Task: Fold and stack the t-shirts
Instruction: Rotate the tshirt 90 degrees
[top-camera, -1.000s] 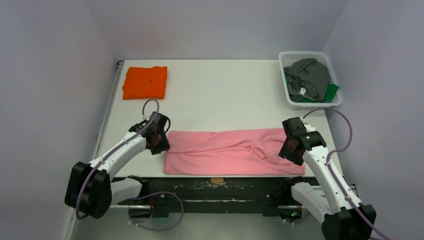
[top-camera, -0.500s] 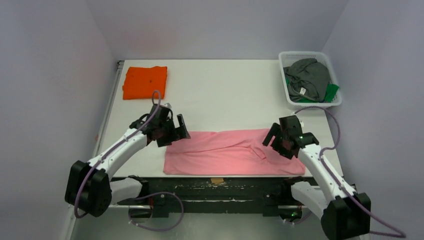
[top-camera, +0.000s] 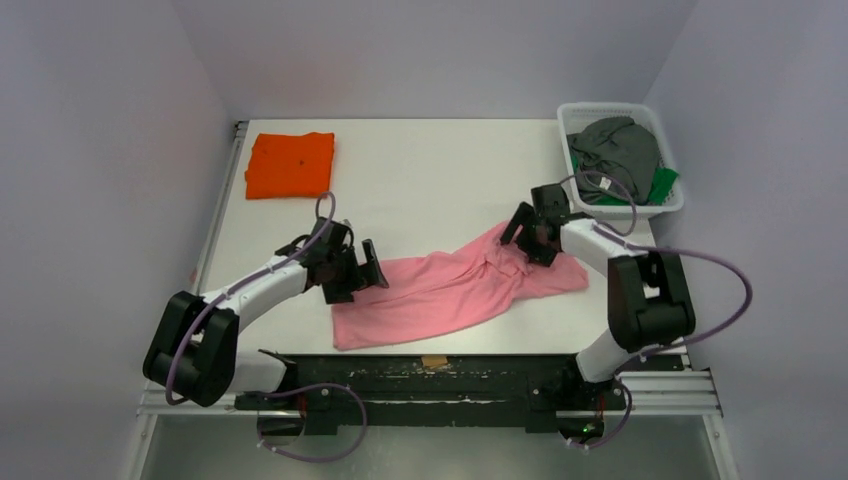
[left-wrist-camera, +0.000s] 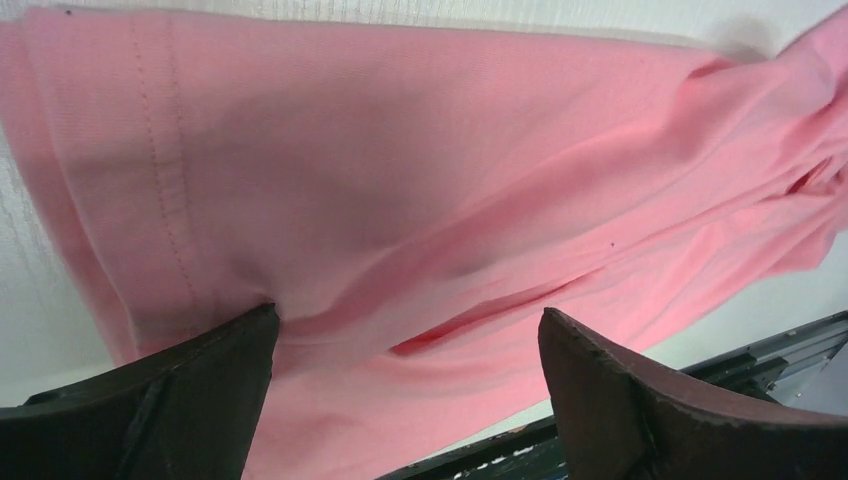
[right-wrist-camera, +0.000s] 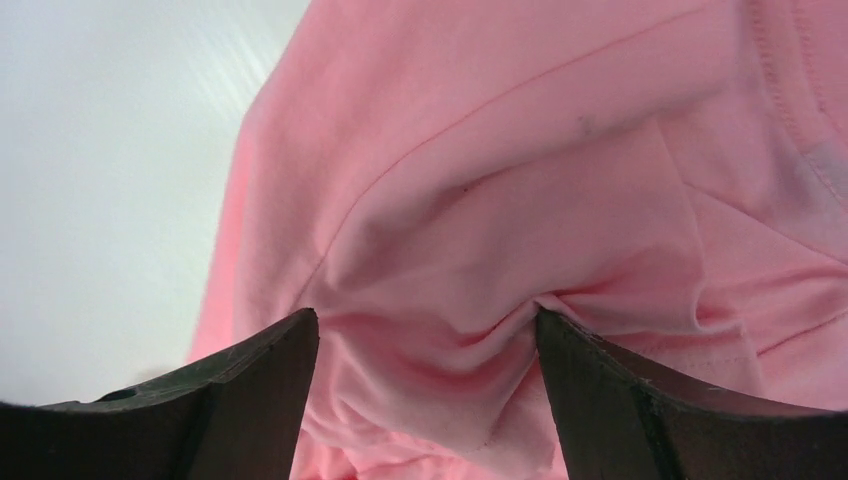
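A light pink t-shirt (top-camera: 440, 292) lies rumpled and slanted across the near half of the table, bunched at its far right end. My left gripper (top-camera: 358, 275) is open over the shirt's left end; in the left wrist view (left-wrist-camera: 408, 315) pink cloth (left-wrist-camera: 400, 180) fills the gap between the spread fingers. My right gripper (top-camera: 527, 238) is open at the bunched end, and the right wrist view (right-wrist-camera: 425, 318) shows both fingertips pressed into a fold of the pink cloth (right-wrist-camera: 520, 180). A folded orange t-shirt (top-camera: 290, 165) lies at the back left.
A white mesh basket (top-camera: 610, 106) stands at the back right corner, holding a dark grey shirt (top-camera: 620, 148) and a green one (top-camera: 662, 185). The table's near edge has a black rail (top-camera: 430, 365) just below the pink shirt.
Both grippers have opened. The right arm swung toward the back and left, and the pink shirt's right end went with it, leaving it slanted and bunched. The left gripper shifted right over the shirt.
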